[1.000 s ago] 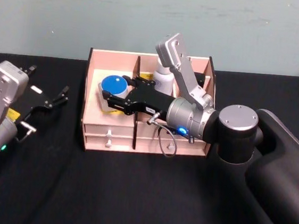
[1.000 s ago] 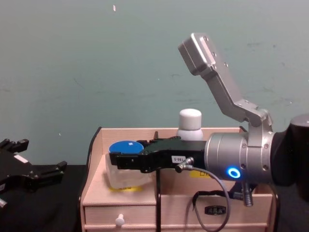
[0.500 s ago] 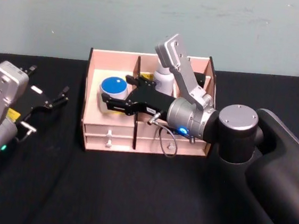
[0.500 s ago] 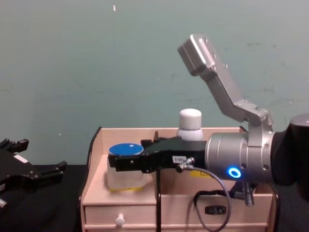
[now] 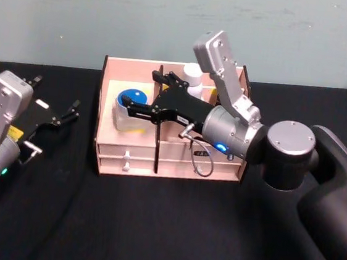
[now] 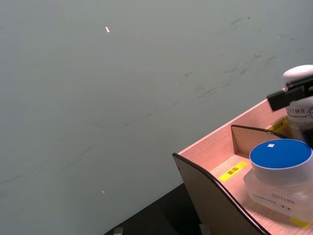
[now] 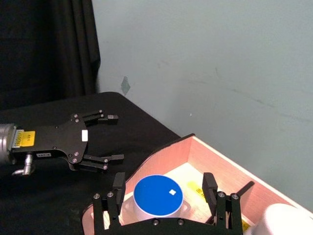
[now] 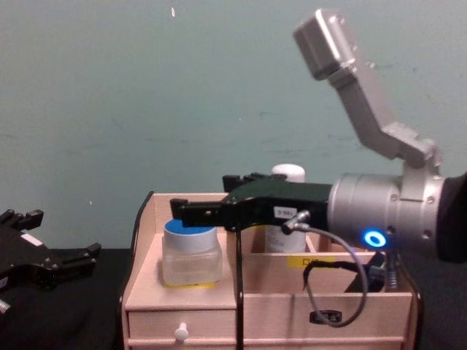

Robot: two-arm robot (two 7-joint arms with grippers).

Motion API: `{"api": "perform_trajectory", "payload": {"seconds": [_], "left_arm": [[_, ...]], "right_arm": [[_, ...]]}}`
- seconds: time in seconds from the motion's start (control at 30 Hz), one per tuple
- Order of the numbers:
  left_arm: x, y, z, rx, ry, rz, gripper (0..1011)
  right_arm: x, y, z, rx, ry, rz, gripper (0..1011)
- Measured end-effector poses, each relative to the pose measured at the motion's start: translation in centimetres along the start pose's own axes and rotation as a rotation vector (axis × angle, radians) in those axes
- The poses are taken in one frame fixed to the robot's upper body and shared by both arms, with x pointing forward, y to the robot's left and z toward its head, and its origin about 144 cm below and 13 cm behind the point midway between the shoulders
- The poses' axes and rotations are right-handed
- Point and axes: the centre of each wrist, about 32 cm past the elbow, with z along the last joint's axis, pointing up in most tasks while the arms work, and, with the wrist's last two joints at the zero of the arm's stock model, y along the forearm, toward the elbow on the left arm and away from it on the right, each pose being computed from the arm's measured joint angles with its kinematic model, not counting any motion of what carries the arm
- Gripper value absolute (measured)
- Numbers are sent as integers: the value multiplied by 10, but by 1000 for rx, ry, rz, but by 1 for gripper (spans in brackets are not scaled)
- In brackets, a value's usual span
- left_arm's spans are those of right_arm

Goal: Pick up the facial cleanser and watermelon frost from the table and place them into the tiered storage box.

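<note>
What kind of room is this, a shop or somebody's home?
Probably a robot test lab, not a home: a table draped in black cloth, a bare pale green wall, and two robot arms working over a wooden storage box with toiletries.

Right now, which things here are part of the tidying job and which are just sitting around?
Part of the job:
blue-lidded jar, in the box's left compartment
white bottle, in the compartment beside it
tiered storage box
right gripper, open above the jar

Just there:
left gripper, open, parked off to the left
black tablecloth
</note>
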Motion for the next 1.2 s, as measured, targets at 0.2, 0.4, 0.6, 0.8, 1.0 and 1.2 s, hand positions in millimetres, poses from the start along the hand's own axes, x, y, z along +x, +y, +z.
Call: {"api": "perform_trajectory", "payload": {"seconds": [0.2, 0.4, 0.6, 0.8, 1.0, 1.2], "left_arm": [[0, 0, 0, 0, 0, 0, 1001], [0, 0, 0, 0, 0, 0, 1001], [0, 0, 0, 0, 0, 0, 1001], [0, 0, 0, 0, 0, 0, 1001], [0, 0, 0, 0, 0, 0, 1001], [0, 0, 0, 0, 0, 0, 1001]], "right_arm": [[-5, -19, 6, 25, -3, -5, 1002], [-13, -42, 9, 48, -4, -24, 1002], [-20, -73, 11, 73, -13, -99, 1002], [-22, -99, 13, 100, -33, -214, 1002], [-20, -123, 16, 137, -59, -351, 1002], [-14, -138, 14, 137, -78, -498, 1002]]}}
